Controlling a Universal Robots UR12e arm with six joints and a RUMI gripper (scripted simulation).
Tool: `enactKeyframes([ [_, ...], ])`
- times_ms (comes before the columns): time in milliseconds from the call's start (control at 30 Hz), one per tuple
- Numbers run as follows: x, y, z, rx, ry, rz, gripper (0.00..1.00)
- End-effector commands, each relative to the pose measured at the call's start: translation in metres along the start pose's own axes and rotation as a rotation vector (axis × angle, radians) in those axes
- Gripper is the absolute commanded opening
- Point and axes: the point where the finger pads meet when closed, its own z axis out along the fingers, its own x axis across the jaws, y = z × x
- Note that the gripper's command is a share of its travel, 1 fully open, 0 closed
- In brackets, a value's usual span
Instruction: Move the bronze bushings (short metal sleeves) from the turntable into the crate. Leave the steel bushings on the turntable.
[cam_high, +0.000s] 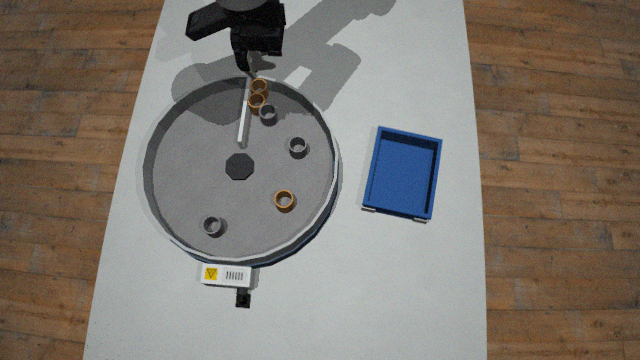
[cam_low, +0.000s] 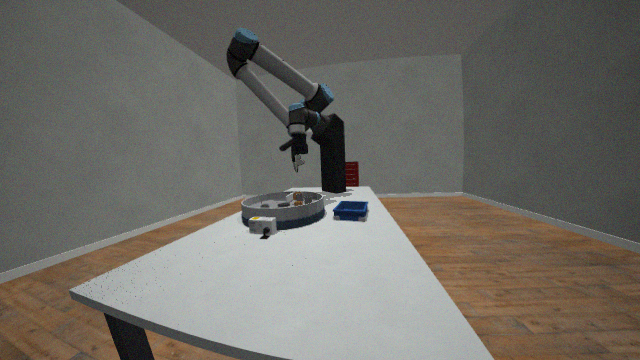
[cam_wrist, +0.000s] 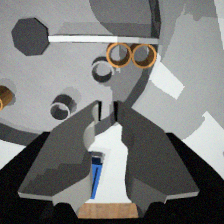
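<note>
- Bronze bushings, one at the turntable's wall (cam_high: 259, 79) (cam_wrist: 155, 55) and its inner neighbour (cam_high: 264, 103) (cam_wrist: 119, 66), stand touching beside a white bar (cam_high: 243, 120) (cam_wrist: 85, 39), which probably gathers parts as they ride round.
- Upright, both show open ends skyward, long axes vertical; a third bronze bushing (cam_high: 284, 208) (cam_wrist: 5, 95) stands likewise, well apart.
- Steel bushing (cam_high: 268, 120) (cam_wrist: 102, 79) near the pair could crowd a descending finger.
- Narrow and holding nothing, the gripper (cam_high: 251, 74) (cam_low: 296, 171) (cam_wrist: 107, 102) hangs above the far rim of the turntable (cam_high: 331, 165) (cam_low: 280, 216).
- Beside it on the table (cam_high: 400, 300) (cam_low: 300, 290) (cam_wrist: 212, 125), the blue crate (cam_high: 410, 134) (cam_low: 351, 214) (cam_wrist: 95, 180) awaits bronze.
</note>
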Motion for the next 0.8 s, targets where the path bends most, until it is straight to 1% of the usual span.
enactKeyframes([
  [0, 0.0021, 0.0006, 0.0006, -0.001, 0.003, 0.0, 0.06],
  [133, 0.0021, 0.0006, 0.0006, -0.001, 0.003, 0.0, 0.05],
  [767, 0.0021, 0.0006, 0.0006, -0.001, 0.003, 0.0, 0.05],
])
